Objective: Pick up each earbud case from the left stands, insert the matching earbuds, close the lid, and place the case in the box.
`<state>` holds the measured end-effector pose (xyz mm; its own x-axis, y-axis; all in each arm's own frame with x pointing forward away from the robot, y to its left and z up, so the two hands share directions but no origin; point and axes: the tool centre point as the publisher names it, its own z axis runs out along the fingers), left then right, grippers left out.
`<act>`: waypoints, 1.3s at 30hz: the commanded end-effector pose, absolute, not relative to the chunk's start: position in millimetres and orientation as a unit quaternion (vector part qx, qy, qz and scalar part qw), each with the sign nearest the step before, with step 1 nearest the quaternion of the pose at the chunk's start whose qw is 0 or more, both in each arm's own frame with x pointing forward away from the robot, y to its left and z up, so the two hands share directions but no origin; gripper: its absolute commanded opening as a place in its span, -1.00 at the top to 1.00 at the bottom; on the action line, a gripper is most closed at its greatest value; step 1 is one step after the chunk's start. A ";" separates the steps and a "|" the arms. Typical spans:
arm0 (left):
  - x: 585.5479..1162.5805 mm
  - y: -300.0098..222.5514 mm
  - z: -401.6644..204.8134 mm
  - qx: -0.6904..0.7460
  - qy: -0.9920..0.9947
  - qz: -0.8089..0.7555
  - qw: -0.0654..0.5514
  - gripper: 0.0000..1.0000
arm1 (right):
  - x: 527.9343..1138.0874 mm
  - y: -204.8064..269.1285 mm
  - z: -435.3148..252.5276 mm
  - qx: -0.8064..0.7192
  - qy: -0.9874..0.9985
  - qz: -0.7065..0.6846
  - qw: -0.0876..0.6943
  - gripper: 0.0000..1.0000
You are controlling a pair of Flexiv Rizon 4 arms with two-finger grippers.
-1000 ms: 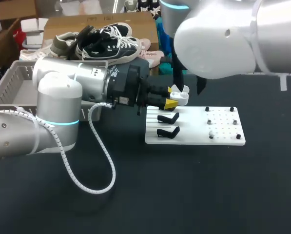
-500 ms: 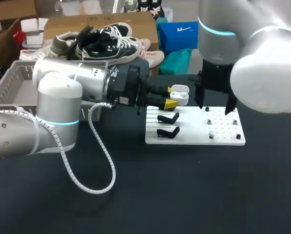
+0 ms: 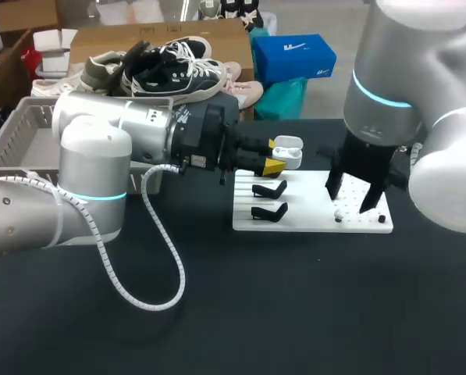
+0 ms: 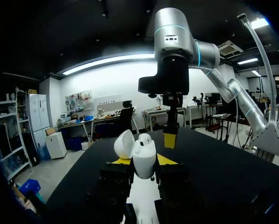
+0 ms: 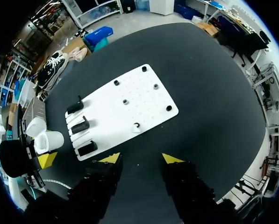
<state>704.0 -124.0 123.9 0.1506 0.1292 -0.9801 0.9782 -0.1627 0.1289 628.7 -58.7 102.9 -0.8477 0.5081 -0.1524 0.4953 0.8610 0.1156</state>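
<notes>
Two-finger left gripper (image 3: 276, 156) clamped glossy white earbud case (image 4: 144, 159), lid open prob. for loading, at flat white pegboard's (image 3: 311, 211) 11 o'clock; right gripper (image 3: 351, 195), fingers apart & empty, over its 3 o'clock.

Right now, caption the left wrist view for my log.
Left gripper holds the open earbud case; right gripper hangs ahead over the table.

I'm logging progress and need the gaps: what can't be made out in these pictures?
Case interior: left wrist view sees it side-on, its own wall hiding the sockets; too small in the other views.
Board pegs: head view, some hidden behind the right gripper.
Basket contents: head view, hidden by the left arm.
</notes>
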 end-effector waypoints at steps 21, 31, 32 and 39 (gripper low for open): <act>703.7 -123.9 123.4 0.605 0.457 -0.464 0.459 1.00 | 646.2 -56.0 50.3 0.380 0.923 0.025 0.050 0.00; 703.7 -123.9 123.4 0.605 0.457 -0.464 0.459 1.00 | 651.8 -58.4 43.2 0.400 0.913 0.039 0.068 0.06; 703.7 -123.9 123.4 0.605 0.457 -0.464 0.459 1.00 | 652.8 -58.1 43.0 0.401 0.913 0.041 0.070 0.07; 703.7 -123.9 123.4 0.605 0.457 -0.464 0.459 1.00 | 658.8 -52.1 39.6 0.386 0.918 0.053 0.078 0.07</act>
